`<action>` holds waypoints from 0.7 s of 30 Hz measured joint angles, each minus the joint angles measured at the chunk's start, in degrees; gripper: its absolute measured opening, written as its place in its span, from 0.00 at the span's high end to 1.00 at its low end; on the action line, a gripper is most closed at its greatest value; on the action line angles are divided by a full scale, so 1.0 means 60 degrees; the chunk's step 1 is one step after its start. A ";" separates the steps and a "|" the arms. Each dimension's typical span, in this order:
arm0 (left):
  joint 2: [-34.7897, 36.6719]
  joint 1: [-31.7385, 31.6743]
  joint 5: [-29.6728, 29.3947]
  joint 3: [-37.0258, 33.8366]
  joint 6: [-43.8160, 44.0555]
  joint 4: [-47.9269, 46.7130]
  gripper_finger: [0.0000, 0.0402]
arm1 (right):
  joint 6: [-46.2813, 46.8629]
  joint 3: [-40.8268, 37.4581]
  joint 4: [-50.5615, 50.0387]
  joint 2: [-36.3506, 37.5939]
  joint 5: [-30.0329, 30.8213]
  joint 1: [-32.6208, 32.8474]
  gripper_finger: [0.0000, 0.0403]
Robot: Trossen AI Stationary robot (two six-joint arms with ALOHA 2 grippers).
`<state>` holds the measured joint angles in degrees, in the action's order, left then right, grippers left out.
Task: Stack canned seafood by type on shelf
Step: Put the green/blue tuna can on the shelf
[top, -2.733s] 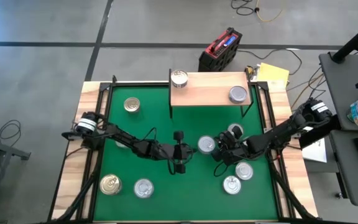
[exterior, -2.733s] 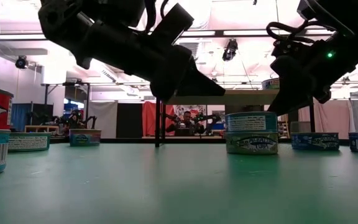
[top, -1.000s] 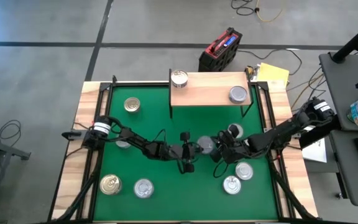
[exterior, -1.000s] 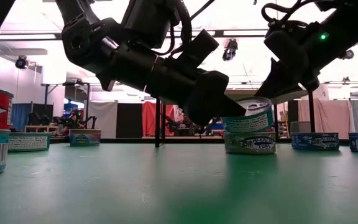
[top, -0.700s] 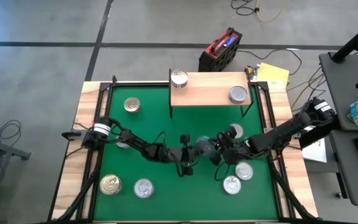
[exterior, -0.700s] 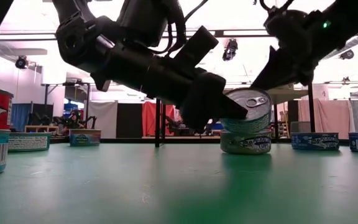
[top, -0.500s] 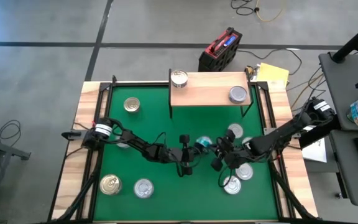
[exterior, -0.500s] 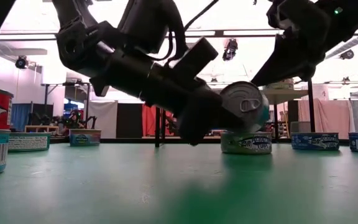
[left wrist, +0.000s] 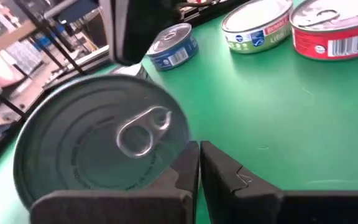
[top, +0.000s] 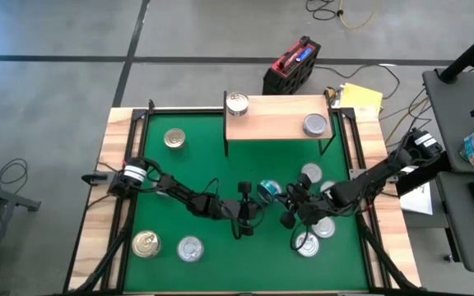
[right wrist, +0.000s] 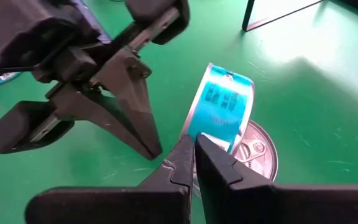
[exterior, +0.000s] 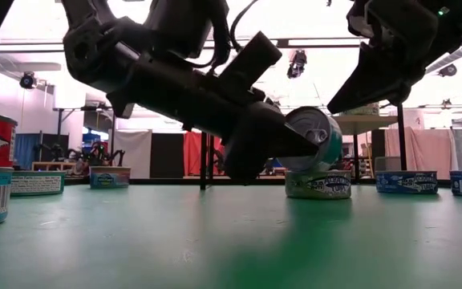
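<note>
Four tins nearest the front edge of the green mat: gold-topped tin and silver-topped tin on the left, two silver-topped tins on the right, partly under the right arm.

Mid-mat: left gripper, fingers pressed together, gripping nothing, tips against the lid side of the teal-labelled tin. Right gripper, fingers likewise together and empty, tips at the label side of the same tin. Teal-labelled tin tipped up on its rim, pull-tab lid turned toward the low camera, resting on the lower tin beneath it.

Compared with earlier: lying flat on the lower tin a few seconds back, lifted at one side a second ago, now close to standing on edge. Left gripper farther in toward the stack than before; right gripper drawn back slightly toward the right pair of tins.

Farther back: one silver-topped tin just in front of the shelf legs, one gold-topped tin well apart at the left.

Farthest: shelf at the rear edge, one tin on its left rear corner, one tin near its right end.

Room for moving: bare board between the two shelf tins; bare mat at the front, between the near-left pair and the near-right pair. Wooden border on the mat's sides.
</note>
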<state>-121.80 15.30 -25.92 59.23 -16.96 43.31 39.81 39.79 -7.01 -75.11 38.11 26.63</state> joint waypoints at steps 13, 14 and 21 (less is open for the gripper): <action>0.0587 0.0555 -0.1792 -0.0057 -0.0754 -0.0693 1.00 | 0.0551 -0.0007 -0.0683 0.0414 0.0019 0.0051 0.98; 0.0665 0.0578 -0.1854 -0.0079 -0.0755 -0.0754 1.00 | 0.0643 -0.0007 -0.0723 0.0506 -0.0082 0.0055 0.98; 0.0951 0.0424 -0.1496 -0.0359 -0.0753 -0.0807 1.00 | 0.1663 -0.0011 -0.1910 0.1063 -0.0193 0.0062 0.98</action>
<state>-116.09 17.84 -34.89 57.07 -21.47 38.47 49.79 39.73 -18.46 -68.74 36.95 27.00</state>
